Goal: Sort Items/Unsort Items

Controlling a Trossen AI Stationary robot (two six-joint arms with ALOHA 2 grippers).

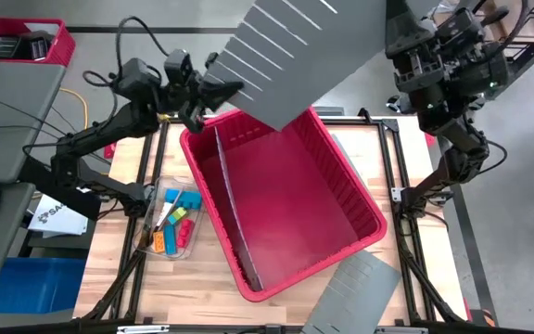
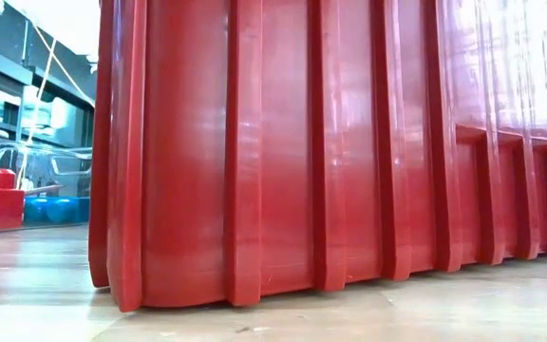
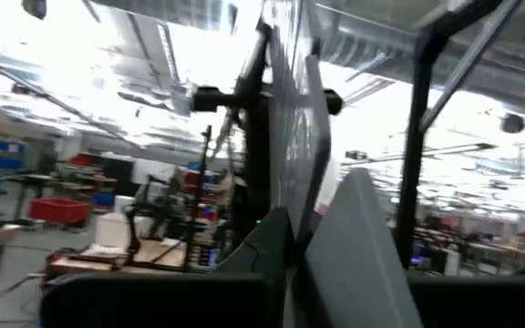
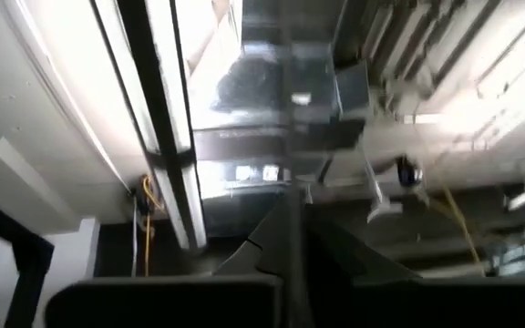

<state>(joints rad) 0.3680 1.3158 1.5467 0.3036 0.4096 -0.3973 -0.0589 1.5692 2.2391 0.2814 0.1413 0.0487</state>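
Red bin (image 1: 295,186); grey slotted panel (image 1: 295,56); multicoloured items (image 1: 176,223)

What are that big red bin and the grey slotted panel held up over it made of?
The red bin looks like glossy moulded plastic: shiny ribbed walls catch the light. The grey slotted panel seems a matte rigid plastic or board sheet, flat with evenly cut slots; which one is hard to tell.

Wooden table (image 1: 202,278), red bin (image 1: 286,195), clear tray (image 1: 148,243), grey panel (image 1: 355,292)
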